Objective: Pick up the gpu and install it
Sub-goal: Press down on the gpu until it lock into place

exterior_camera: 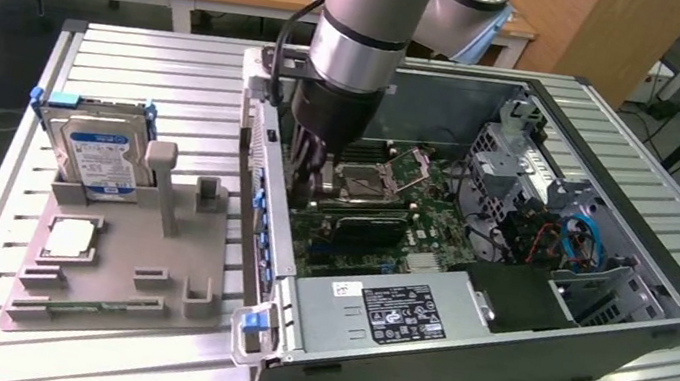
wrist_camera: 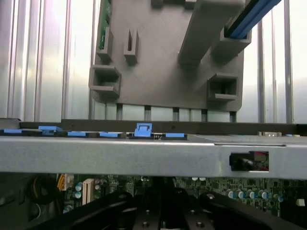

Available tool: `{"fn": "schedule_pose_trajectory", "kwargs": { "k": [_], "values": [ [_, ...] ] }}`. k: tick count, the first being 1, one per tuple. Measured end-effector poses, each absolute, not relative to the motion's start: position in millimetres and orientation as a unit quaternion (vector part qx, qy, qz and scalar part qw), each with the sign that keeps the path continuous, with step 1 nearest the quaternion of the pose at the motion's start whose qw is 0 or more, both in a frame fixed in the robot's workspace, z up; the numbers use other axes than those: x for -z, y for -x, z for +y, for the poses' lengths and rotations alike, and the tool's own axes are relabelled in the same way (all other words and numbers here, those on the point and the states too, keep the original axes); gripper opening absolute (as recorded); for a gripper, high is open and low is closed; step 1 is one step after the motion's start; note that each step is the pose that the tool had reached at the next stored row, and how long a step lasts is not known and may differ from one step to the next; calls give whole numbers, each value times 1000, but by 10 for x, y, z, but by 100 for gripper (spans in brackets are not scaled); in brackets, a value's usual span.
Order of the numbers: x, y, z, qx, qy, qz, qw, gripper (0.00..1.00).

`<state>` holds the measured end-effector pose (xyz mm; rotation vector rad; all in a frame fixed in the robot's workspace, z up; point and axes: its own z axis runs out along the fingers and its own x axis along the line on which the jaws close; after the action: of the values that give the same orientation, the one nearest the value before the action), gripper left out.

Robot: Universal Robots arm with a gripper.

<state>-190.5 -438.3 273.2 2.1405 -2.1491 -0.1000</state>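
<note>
Starting at the near end of the computer case, you have the power supply. Just behind it inside the case, the gpu appears as a dark flat card on the green board, right under the gripper. I cannot tell if the gripper is holding the card or is loose. Keep the card upright and in line with its slot, I think, and press straight down, not sideways toward the case wall. Farther inside the case is the processor socket; stay off it.
</note>
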Motion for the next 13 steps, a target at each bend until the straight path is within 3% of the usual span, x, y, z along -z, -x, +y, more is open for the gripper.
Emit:
{"fn": "schedule_pose_trajectory", "kwargs": {
  "k": [13],
  "values": [
    [-2792,1905,-4382,28,-704,-706,63,11]
  ]
}}
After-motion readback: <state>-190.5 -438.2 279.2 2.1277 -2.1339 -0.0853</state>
